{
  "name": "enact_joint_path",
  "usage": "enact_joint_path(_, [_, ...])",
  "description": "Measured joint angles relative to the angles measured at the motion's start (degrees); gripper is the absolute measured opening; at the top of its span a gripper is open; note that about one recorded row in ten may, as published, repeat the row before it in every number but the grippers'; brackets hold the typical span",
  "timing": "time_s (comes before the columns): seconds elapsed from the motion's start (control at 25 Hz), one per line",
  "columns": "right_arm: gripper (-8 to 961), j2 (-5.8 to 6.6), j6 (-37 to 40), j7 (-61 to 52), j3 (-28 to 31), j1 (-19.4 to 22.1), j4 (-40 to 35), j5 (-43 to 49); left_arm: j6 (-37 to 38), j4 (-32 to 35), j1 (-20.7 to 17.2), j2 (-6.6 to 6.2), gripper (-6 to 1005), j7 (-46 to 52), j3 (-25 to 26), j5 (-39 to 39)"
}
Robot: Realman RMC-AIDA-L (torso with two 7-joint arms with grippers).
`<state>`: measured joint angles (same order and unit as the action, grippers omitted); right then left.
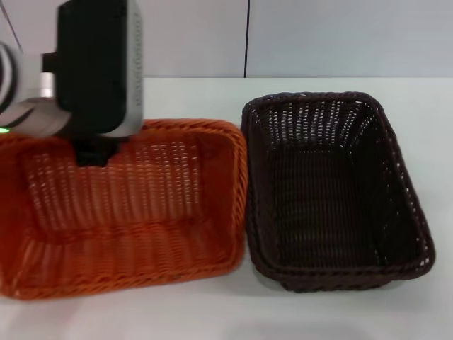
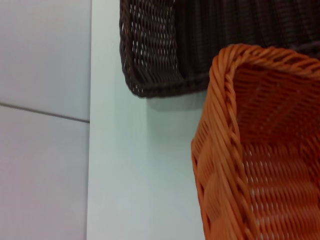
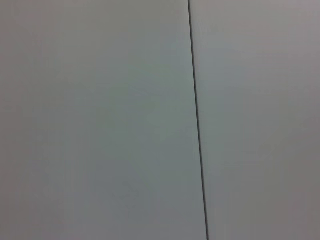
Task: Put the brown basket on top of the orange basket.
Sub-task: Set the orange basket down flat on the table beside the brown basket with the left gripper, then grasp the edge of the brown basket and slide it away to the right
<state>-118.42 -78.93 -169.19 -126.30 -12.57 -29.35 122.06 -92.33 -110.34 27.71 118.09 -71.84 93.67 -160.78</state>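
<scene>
Wicker on both sides: the orange basket [image 1: 124, 212] fills the lower left of the head view and the brown basket [image 1: 333, 191] sits at right, their near rims touching, the brown one on the white table [image 1: 212, 312] and both empty. Your left gripper [image 1: 92, 152] holds the orange basket's far rim, left of its middle, so the brown one lies to its right, long axis running away from you. You cannot tell how wide its fingers stand. The right gripper is out of sight.
</scene>
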Motion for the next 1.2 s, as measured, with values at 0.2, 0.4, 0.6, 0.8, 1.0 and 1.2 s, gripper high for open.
enact_joint_path(0.2, [616, -0.03, 0.04, 0.0, -0.03, -0.07, -0.03, 0.01, 6.63, 8.37, 2.84, 0.15, 134, 0.2, -0.25, 0.54])
enact_joint_path(0.4, [616, -0.06, 0.08, 0.0, -0.18, -0.06, 0.02, 0.03, 10.19, 16.76, 6.72, 0.11, 130, 1.87, 0.76, 0.6])
enact_joint_path(0.6, [616, -0.06, 0.18, 0.0, 0.01, -0.08, 0.06, 0.02, 15.6, 25.14, 9.56, 0.0, 126, 2.71, 1.03, 0.11])
enact_joint_path(0.8, [616, 0.01, 0.74, 0.0, 0.0, -0.29, -0.06, 0.02, 22.19, 29.58, 9.65, 0.24, 204, 4.77, -1.9, -2.76])
enact_joint_path(1.0, [616, 0.08, 0.85, 0.0, 0.02, -0.42, -0.09, 0.02, 25.37, 29.47, 9.39, 0.28, 332, 5.81, -2.61, -3.32])
enact_joint_path(1.2, [616, 0.15, 0.88, 0.0, 0.12, -0.44, 0.01, 0.02, 26.95, 28.99, 8.82, 0.38, 451, 6.18, -3.18, -2.92])
